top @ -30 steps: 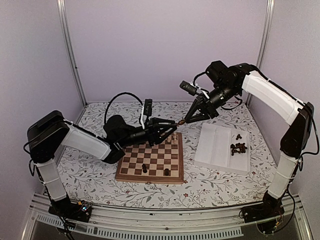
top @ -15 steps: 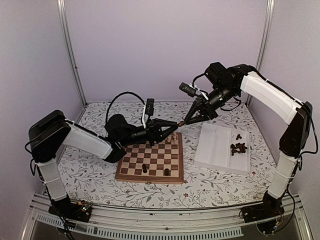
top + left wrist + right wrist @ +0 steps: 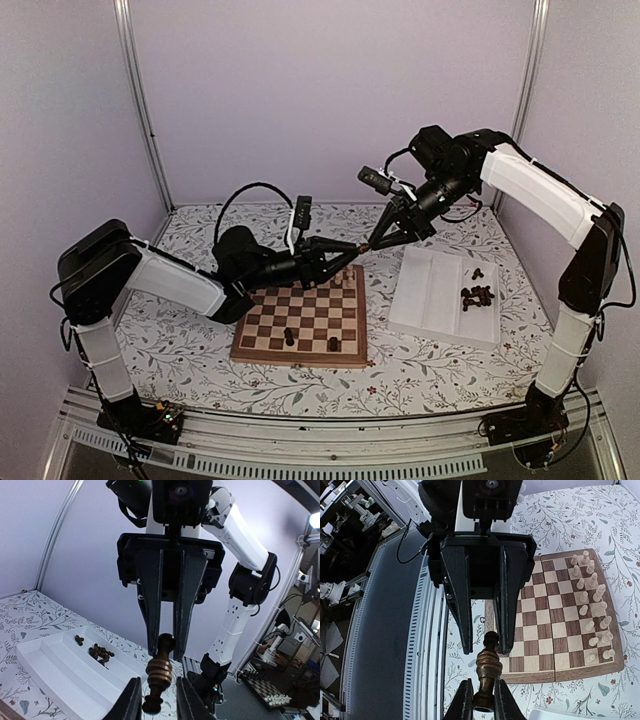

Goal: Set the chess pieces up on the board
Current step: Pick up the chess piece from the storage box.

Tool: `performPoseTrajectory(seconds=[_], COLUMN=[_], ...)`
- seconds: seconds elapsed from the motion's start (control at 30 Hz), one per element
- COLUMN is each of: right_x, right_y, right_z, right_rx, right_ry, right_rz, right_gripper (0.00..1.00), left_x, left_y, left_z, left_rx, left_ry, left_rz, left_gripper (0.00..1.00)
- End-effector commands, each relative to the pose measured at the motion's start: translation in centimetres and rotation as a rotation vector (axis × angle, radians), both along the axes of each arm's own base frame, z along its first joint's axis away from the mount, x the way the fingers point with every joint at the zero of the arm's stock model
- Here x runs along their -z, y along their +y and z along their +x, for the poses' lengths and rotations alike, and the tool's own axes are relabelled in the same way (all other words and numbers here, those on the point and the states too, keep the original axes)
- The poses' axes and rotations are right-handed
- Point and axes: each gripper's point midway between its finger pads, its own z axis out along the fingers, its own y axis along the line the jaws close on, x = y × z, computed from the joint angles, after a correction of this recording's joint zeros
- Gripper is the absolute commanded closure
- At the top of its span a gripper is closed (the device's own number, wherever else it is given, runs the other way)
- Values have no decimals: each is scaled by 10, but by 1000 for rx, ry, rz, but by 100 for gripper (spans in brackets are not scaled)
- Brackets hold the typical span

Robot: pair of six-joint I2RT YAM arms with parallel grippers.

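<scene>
My right gripper (image 3: 369, 241) (image 3: 483, 700) is shut on one end of a dark chess piece (image 3: 361, 244) (image 3: 488, 666) and holds it in the air above the board's (image 3: 296, 354) far right corner. My left gripper (image 3: 349, 250) (image 3: 159, 701) is open, and its fingers straddle the piece's (image 3: 160, 670) other end with a gap on each side. Two dark pieces (image 3: 289, 336) stand on the board's near rows. Several more dark pieces (image 3: 477, 295) (image 3: 100, 652) lie in the white tray (image 3: 430, 290).
Pale cream chessmen (image 3: 345, 275) (image 3: 592, 610) stand along the board's far rows, just under the two grippers. The white ridged tray (image 3: 50, 667) lies right of the board. Metal frame posts and walls close in the back and sides.
My left gripper has narrowed around the piece. My right gripper has held still with the piece.
</scene>
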Motion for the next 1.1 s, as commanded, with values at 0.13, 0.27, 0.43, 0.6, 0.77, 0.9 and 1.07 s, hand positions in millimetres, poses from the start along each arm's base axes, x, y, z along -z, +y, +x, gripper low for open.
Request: performPoseTrajectory(seconds=[0.13, 0.27, 0.43, 0.6, 0.77, 0.9, 1.07], right_x=[2, 2, 3, 6, 28, 47, 80], right_y=[2, 2, 2, 1, -8, -22, -43], right_z=[-3, -3, -3, -1, 7, 17, 29], right_rx=[-32, -29, -28, -21, 23, 87, 160], right_ry=[-16, -20, -18, -28, -70, -160, -262], right_rz=[12, 9, 6, -8, -82, -160, -274], right_gripper=[92, 92, 92, 92, 92, 92, 92], left_x=[1, 2, 1, 2, -2, 8, 54], left_y=[-7, -8, -8, -7, 2, 16, 96], left_z=[-7, -9, -10, -10, -10, 5, 16], left_rx=[42, 54, 63, 59, 33, -104, -336], left_ry=[-3, -7, 1, 14, 34, 71, 198], left_rz=[-3, -4, -11, -3, 90, 394, 957], left_gripper=[63, 72, 81, 91, 95, 95, 95])
